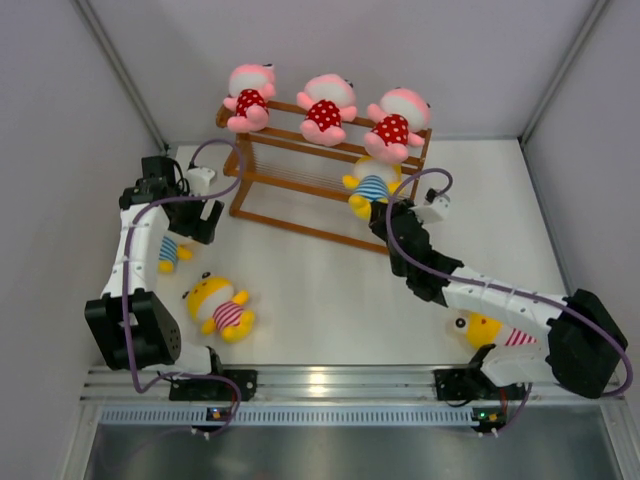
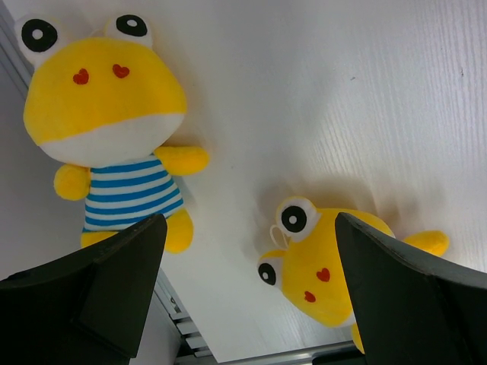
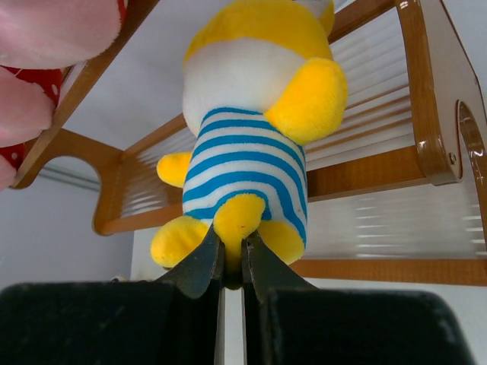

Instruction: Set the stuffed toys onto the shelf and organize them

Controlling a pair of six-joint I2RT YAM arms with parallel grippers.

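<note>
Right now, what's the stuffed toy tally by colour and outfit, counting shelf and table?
Pink toys in red dotted outfits: 3
Yellow toys in blue-white stripes: 2
Yellow toys in red-white stripes: 2
Total: 7

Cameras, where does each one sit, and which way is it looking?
Top external: above and behind, looking down on the shelf and table; both arms show.
Left wrist: on the left arm, facing down at two yellow toys on the table; open left gripper shows.
Right wrist: on the right arm, facing the shelf; right gripper shut on a blue-striped toy.
Shared: top and right wrist both show that held toy.
</note>
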